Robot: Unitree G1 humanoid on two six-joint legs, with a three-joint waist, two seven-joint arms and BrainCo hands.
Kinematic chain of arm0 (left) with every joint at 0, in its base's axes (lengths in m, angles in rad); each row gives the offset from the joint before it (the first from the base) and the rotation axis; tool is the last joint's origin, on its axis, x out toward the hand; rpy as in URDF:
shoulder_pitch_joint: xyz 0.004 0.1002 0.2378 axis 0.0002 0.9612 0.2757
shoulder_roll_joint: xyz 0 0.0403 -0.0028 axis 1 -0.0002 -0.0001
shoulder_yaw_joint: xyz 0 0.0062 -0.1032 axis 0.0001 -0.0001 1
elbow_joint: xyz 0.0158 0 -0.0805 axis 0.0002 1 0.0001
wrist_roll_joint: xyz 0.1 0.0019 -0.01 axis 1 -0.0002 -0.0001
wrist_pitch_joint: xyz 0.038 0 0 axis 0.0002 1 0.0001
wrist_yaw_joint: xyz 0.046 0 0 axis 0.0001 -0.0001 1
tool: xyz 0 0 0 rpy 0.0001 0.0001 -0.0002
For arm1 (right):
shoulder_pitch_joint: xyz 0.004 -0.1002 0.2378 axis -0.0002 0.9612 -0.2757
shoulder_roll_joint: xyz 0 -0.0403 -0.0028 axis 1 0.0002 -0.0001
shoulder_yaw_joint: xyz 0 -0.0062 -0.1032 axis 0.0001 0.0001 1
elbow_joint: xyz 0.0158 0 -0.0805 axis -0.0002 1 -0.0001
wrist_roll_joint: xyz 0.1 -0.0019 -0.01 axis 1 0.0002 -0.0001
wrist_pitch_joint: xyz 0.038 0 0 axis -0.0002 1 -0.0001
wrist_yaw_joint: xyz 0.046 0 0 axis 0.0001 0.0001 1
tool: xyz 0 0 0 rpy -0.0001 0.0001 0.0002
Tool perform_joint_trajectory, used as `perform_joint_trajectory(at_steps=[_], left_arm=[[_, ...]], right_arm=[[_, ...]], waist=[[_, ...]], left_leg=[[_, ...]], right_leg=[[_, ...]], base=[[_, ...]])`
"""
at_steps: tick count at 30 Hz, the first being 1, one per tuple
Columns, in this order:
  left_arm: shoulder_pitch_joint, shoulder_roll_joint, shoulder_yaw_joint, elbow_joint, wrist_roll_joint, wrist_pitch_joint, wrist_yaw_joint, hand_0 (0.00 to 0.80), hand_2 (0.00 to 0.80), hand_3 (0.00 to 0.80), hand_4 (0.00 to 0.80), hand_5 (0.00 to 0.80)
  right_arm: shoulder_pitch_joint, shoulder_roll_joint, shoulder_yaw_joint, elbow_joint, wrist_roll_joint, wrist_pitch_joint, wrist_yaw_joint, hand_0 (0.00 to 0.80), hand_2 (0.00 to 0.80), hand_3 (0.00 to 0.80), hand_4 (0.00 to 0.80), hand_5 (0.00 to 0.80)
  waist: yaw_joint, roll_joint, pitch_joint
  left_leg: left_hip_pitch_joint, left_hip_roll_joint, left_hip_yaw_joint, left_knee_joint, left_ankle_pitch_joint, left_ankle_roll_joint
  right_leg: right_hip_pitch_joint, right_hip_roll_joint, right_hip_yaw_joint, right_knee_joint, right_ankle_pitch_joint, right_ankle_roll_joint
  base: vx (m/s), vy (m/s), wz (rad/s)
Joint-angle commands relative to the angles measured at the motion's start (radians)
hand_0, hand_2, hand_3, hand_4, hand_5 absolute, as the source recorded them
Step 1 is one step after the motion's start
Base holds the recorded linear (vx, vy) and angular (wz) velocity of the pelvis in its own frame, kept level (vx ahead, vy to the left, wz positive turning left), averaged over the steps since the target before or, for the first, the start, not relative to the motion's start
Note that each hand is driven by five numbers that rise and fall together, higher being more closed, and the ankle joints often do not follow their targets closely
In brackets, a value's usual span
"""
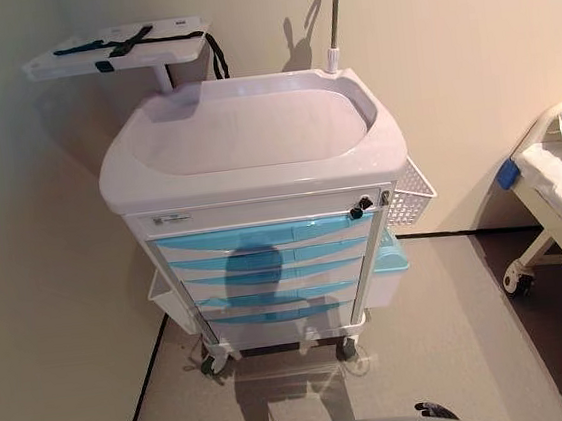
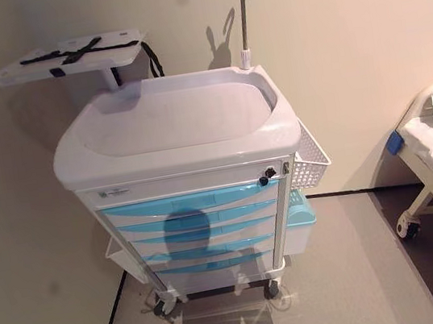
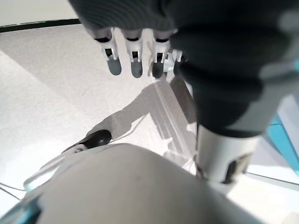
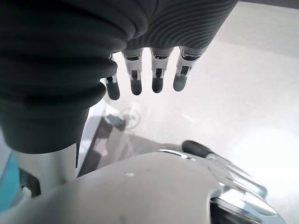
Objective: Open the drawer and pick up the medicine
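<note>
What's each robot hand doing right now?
Left robot hand: open, fingers straight, holding nothing, hanging over the floor.
Right robot hand: open, fingers straight, holding nothing.

Top drawer (image 1: 264, 236): pale blue front, fully closed, uppermost of a stack of blue-fronted drawers in the white cart. Sits directly under the white panel carrying the black lock knob. Medicine not visible.
</note>
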Motion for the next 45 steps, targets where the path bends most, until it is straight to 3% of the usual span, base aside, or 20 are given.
perform_joint_trajectory(at_steps=[1,6,7,8,9,11,12,13,14,24,36,41,45], left_arm=[[-0.086,-0.027,0.042,0.023,-0.044,-0.01,0.026,0.0,0.0,0.0,0.0,0.0],[-0.103,-0.008,0.094,-0.039,-0.13,-0.033,0.053,0.0,0.0,0.0,0.0,0.0],[-0.103,-0.008,0.095,-0.039,-0.13,-0.033,0.053,0.0,0.0,0.0,0.0,0.0],[-0.129,0.02,0.14,0.013,-0.157,-0.022,0.039,0.0,0.0,0.0,0.0,0.0],[-0.164,0.042,0.147,0.016,-0.156,-0.057,0.067,0.0,0.0,0.0,0.0,0.0],[-0.182,0.022,0.153,0.014,-0.213,-0.021,0.074,0.0,0.0,0.0,0.0,0.0],[-0.199,0.016,0.168,-0.066,-0.317,-0.049,0.12,0.0,0.0,0.0,0.0,0.0],[-0.199,0.016,0.168,-0.066,-0.317,-0.049,0.12,0.0,0.0,0.0,0.0,0.0],[-0.214,0.004,0.163,-0.159,-0.371,-0.085,0.133,0.0,0.0,0.0,0.0,0.0],[-0.387,-0.034,0.232,-0.188,-0.67,-0.169,0.178,0.0,0.0,0.0,0.0,0.0],[-0.548,-0.052,0.303,-0.29,-0.968,-0.235,0.133,0.0,0.0,0.0,0.0,0.0],[-0.601,-0.1,0.356,-0.409,-1.211,-0.268,0.047,0.0,0.0,0.0,0.0,0.0],[-0.628,-0.126,0.355,-0.454,-1.294,-0.283,0.028,0.0,0.0,0.0,0.0,0.0]], right_arm=[[-0.059,-0.011,0.001,0.035,0.02,-0.008,-0.015,0.0,0.0,0.0,0.0,0.0],[-0.062,-0.028,-0.018,0.011,0.051,-0.02,-0.025,0.0,0.0,0.0,0.0,0.0],[-0.062,-0.028,-0.018,0.011,0.051,-0.02,-0.025,0.0,0.0,0.0,0.0,0.0],[-0.065,-0.03,-0.019,0.011,0.057,-0.023,-0.017,0.0,0.0,0.0,0.0,0.0],[-0.067,-0.026,-0.019,0.011,0.067,-0.028,-0.021,0.0,0.0,0.0,0.0,0.0],[-0.075,-0.032,-0.008,0.003,0.079,-0.032,-0.027,0.0,0.0,0.0,0.0,0.0],[-0.088,-0.048,-0.007,-0.003,0.081,-0.035,-0.044,0.0,0.0,0.0,0.0,0.0],[-0.088,-0.047,-0.007,-0.003,0.081,-0.035,-0.044,0.0,0.0,0.0,0.0,0.0],[-0.105,-0.051,-0.007,-0.017,0.09,-0.034,-0.056,0.0,0.0,0.0,0.0,0.0],[-0.17,-0.052,0.036,-0.046,0.108,-0.048,-0.085,0.0,0.0,0.0,0.0,0.0],[-0.199,-0.037,0.071,-0.088,0.136,-0.053,-0.082,0.0,0.0,0.0,0.0,0.0],[-0.206,-0.03,0.08,-0.096,0.141,-0.051,-0.071,0.0,0.0,0.0,0.0,0.0],[-0.21,-0.029,0.084,-0.097,0.144,-0.047,-0.069,0.0,0.0,0.0,0.0,0.0]], waist=[[-0.017,-0.036,0.045],[-0.02,-0.043,0.102],[-0.02,-0.043,0.101],[-0.026,-0.044,0.102],[-0.031,-0.052,0.104],[-0.034,-0.053,0.124],[-0.037,-0.052,0.155],[-0.037,-0.052,0.151],[-0.04,-0.05,0.174],[-0.07,-0.075,0.203],[-0.097,-0.108,0.235],[-0.111,-0.128,0.238],[-0.114,-0.13,0.238]], left_leg=[[-0.052,-0.053,0.031,0.009,0.002,0.048],[-0.136,-0.056,0.036,0.095,-0.02,0.059],[-0.138,-0.056,0.036,0.097,-0.021,0.059],[-0.15,-0.054,0.044,0.107,-0.024,0.059],[-0.167,-0.053,0.053,0.119,-0.03,0.061],[-0.219,-0.055,0.061,0.154,-0.036,0.066],[-0.274,-0.058,0.064,0.197,-0.047,0.07],[-0.279,-0.058,0.064,0.197,-0.046,0.07],[-0.33,-0.062,0.064,0.227,-0.049,0.074],[-0.497,-0.04,0.098,0.367,-0.103,0.087],[-0.601,-0.03,0.124,0.436,-0.134,0.098],[-0.635,-0.021,0.141,0.468,-0.158,0.106],[-0.652,-0.019,0.145,0.487,-0.169,0.11]], right_leg=[[-0.074,0.015,-0.002,0.076,0.008,0.031],[-0.147,0.007,0.021,0.122,0.007,0.024],[-0.149,0.007,0.022,0.123,0.007,0.024],[-0.164,0.009,0.03,0.128,0.007,0.025],[-0.182,0.011,0.041,0.136,0.005,0.024],[-0.233,0.01,0.055,0.156,0.01,0.024],[-0.29,0.009,0.067,0.193,0.011,0.022],[-0.296,0.009,0.067,0.193,0.013,0.022],[-0.347,0.007,0.074,0.222,0.016,0.019],[-0.515,0.01,0.126,0.299,0.007,0.02],[-0.618,0.017,0.149,0.331,0.018,0.032],[-0.654,0.031,0.167,0.336,0.024,0.037],[-0.674,0.036,0.171,0.346,0.022,0.037]], base=[[0.0,0.0,0.0],[-0.04,0.003,-0.02],[-0.024,0.009,-0.12],[-0.001,0.003,-0.18],[-0.025,0.001,-0.23],[-0.142,0.024,-0.28],[-0.167,0.041,-0.28],[-0.194,0.051,-0.28],[-0.091,0.025,-0.29],[-0.035,0.033,-0.12],[-0.006,0.026,-0.08],[0.01,0.007,-0.04],[0.008,0.001,-0.15]])
